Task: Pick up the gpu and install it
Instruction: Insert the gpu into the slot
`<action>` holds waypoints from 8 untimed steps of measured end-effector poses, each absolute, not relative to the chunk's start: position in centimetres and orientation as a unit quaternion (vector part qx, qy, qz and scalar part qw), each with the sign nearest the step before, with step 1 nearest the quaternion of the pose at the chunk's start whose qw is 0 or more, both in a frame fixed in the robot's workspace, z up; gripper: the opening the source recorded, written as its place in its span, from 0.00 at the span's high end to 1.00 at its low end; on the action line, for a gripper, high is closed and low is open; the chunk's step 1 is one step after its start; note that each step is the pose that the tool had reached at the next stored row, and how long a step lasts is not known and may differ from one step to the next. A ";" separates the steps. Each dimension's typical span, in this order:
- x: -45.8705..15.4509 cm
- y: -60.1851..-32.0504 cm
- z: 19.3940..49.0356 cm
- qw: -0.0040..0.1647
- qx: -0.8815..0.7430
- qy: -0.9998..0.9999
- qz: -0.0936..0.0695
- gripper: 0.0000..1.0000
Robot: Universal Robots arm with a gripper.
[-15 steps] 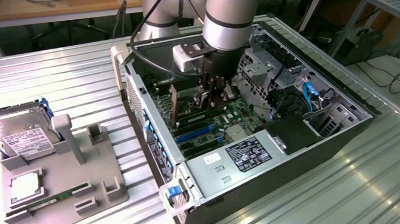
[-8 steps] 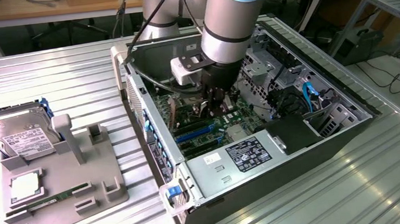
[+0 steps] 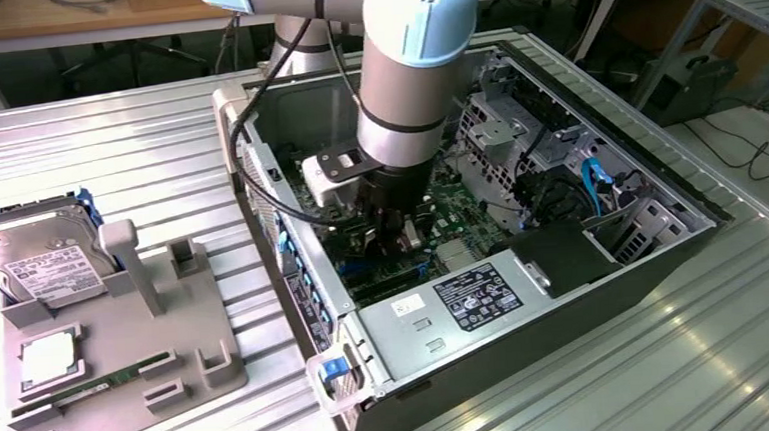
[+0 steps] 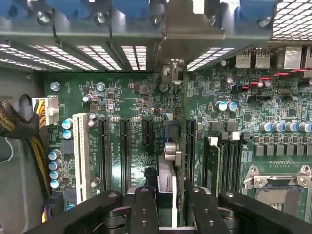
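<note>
My gripper (image 3: 397,237) is down inside the open computer case (image 3: 654,249), just above the green motherboard (image 3: 459,221). In the wrist view the gpu (image 4: 168,165) is seen edge-on as a thin card standing upright. Its metal bracket end (image 4: 171,68) reaches the case's rear slot openings. The gripper (image 4: 171,197) is shut on the gpu, with one black finger (image 4: 146,209) on each side of it. The card stands in line with a long black expansion slot (image 4: 190,146), low over the board. Whether its edge is in the slot is hidden.
Beside the gpu lie a white slot (image 4: 80,156), black slots (image 4: 105,156) and memory slots (image 4: 229,161). A yellow-black cable bundle (image 4: 29,141) runs along the case wall. The power supply (image 3: 464,296) fills the case's near end. A grey fixture (image 3: 126,362) outside holds a hard drive (image 3: 47,261).
</note>
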State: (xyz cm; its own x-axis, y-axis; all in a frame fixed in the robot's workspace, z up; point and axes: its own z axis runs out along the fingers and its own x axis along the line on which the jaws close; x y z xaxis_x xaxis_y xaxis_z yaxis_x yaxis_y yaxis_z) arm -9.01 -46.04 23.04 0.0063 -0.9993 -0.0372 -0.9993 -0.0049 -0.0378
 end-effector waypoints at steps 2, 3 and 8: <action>-9.3 -46.1 22.4 0.026 -0.709 0.705 0.000 0.72; -9.3 -46.0 22.2 0.026 -0.709 0.705 0.000 0.72; -9.5 -46.0 21.7 0.026 -0.709 0.705 0.000 0.72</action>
State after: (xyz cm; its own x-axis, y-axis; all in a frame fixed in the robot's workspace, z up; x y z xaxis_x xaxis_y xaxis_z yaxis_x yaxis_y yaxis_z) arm -9.47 -46.04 21.73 0.0064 -0.9993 -0.0372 -0.9993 -0.0050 -0.0372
